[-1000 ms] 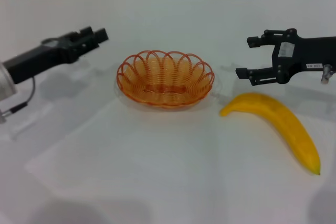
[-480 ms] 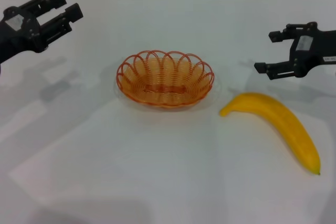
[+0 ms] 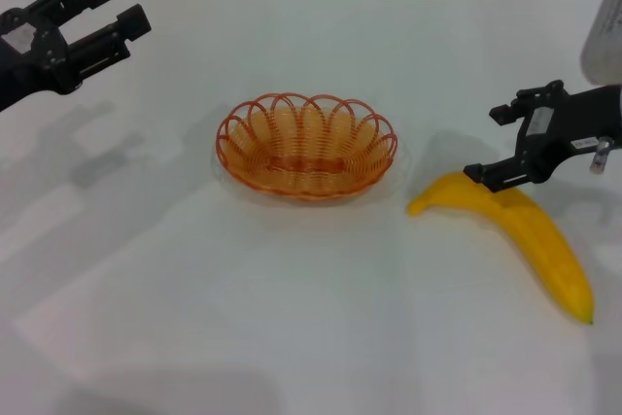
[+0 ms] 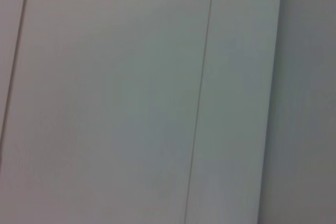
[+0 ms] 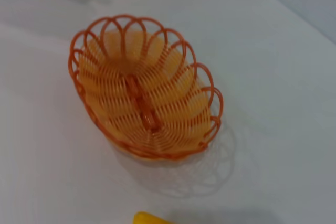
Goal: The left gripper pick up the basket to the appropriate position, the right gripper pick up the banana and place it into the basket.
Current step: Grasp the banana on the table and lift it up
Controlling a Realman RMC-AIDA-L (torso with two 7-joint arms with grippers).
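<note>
Banana (image 3: 525, 230) under right tool (image 3: 491, 143)

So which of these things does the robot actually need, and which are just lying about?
Needed for the job:
- basket, empty, mid-table
- banana, lying right of the basket
- right gripper, open, over the banana's far end
- left gripper, open, raised at far left

Just lying about:
- nothing but the white table
</note>
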